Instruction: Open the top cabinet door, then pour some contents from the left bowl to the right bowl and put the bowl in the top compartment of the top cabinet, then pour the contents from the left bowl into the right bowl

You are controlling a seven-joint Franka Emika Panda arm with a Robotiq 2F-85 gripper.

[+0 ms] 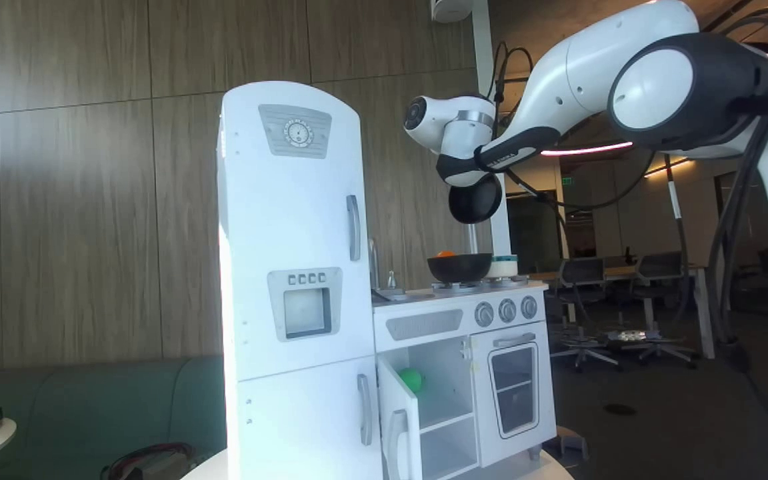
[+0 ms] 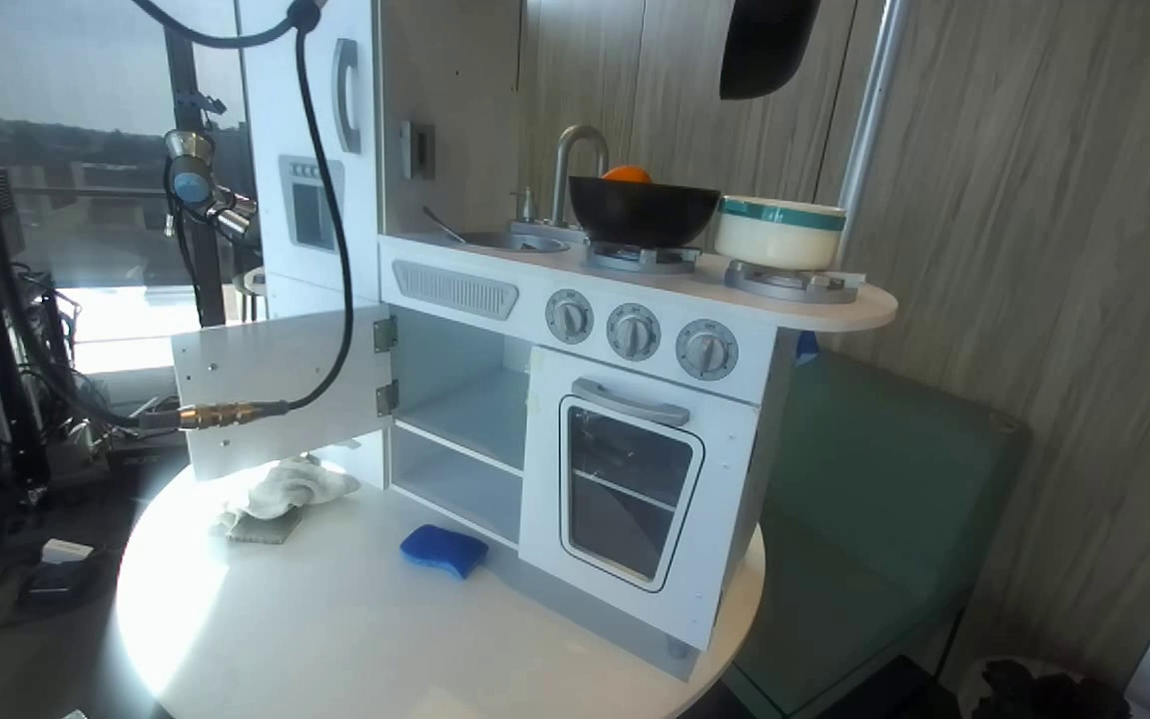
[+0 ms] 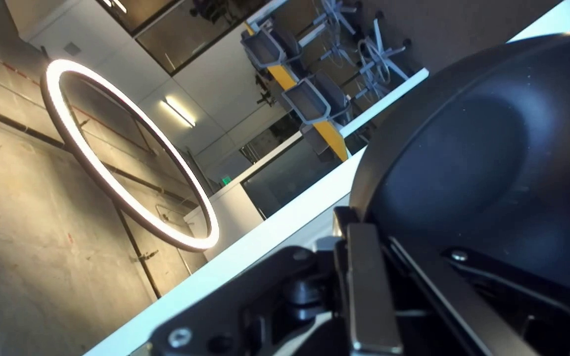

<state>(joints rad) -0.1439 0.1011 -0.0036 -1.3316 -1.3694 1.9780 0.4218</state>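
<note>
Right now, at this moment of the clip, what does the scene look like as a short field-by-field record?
end effector: shut on the rim of the held bowl
held bowl: dark, tipped steeply, higher than the stove bowl
stove bowl: dark, upright, orange item showing above its rim
cream container: beside the stove bowl
top cabinet door: open
table: blue sponge, white cloth

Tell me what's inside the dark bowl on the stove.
The dark bowl holds an orange rounded thing, its top showing above the rim in both exterior views. The bowl's wall hides its lower part and anything deeper.
</note>
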